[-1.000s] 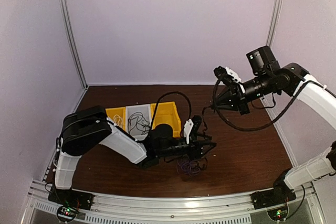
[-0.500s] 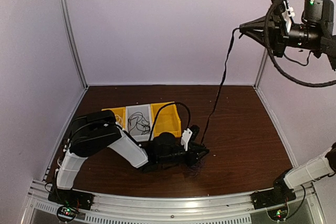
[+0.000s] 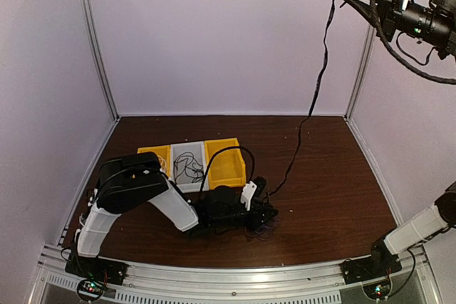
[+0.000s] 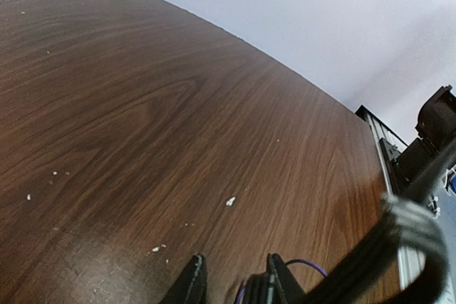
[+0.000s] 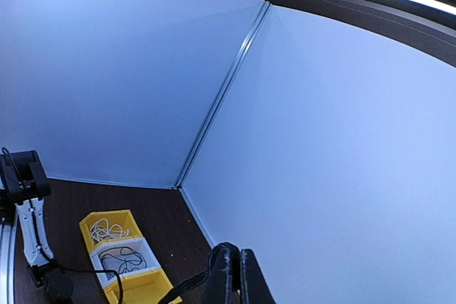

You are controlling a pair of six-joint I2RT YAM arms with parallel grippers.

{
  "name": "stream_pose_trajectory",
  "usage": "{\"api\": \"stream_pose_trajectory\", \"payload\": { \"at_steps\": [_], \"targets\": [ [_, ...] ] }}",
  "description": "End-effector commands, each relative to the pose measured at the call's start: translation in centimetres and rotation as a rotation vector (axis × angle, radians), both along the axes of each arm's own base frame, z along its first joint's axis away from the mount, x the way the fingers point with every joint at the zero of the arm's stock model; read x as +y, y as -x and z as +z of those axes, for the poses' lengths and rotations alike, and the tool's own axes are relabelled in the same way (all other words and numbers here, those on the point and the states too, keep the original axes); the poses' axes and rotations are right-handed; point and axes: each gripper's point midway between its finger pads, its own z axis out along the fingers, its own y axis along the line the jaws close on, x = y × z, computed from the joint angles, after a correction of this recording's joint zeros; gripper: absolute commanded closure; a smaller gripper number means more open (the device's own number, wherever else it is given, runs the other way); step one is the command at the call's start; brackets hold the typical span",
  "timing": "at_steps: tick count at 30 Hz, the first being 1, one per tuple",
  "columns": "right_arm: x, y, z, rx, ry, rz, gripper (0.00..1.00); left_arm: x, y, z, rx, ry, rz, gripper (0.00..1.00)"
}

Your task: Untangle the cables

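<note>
Looks like pull-out step: right jaws clenched on black cable (image 3: 314, 97), strung from high over bench (image 3: 328, 197) far-right corner to tangle (image 3: 265, 228) at near edge; left jaws on tangle, can't tell if clenched; next, pull till tail frees.

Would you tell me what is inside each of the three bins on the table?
The left yellow bin holds a white cable, the grey middle bin a black cable. The right yellow bin looks empty, though the thick arm cable crosses part of it.
</note>
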Motion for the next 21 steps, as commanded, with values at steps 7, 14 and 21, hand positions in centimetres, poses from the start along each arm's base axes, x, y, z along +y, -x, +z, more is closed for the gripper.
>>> {"api": "stream_pose_trajectory", "payload": {
  "at_steps": [7,14,21],
  "targets": [
    [-4.2,-2.9,4.7,-0.100,-0.152,-0.304,1.00,2.0,-0.8,-2.6,0.042,-0.059,0.051,0.69],
    [-6.9,-4.5,6.8,-0.158,-0.214,-0.481,1.00,2.7,-0.7,-2.7,0.057,-0.074,0.062,0.67],
    [-9.6,-5.6,8.7,-0.208,-0.287,-0.646,1.00,3.5,-0.3,-3.4,0.071,-0.097,0.063,0.68]
  ]
}}
